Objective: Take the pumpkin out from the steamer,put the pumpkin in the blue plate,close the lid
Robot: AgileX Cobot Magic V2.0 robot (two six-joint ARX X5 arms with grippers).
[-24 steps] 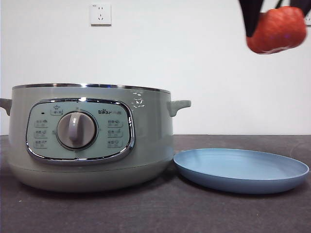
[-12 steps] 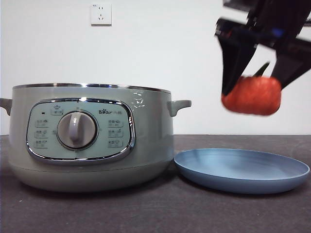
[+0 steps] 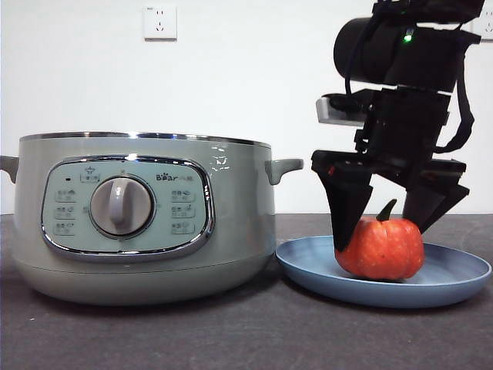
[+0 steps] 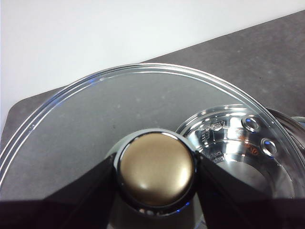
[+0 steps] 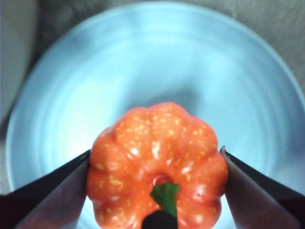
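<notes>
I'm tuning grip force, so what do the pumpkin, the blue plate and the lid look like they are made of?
The pumpkin looks like a moulded plastic or foam toy: glossy orange ribs with yellow flecks. The blue plate seems matte plastic, with an even colour and soft sheen. The lid is clear glass or similar, since the table shows through it; its knob has a shiny, metallic-looking gold cap.

Glossy speckled pumpkin (image 5: 157, 162), matt plastic blue plate (image 3: 454, 281), clear glass lid (image 4: 86, 124), chrome-rimmed glossy steamer (image 3: 239, 223).
</notes>
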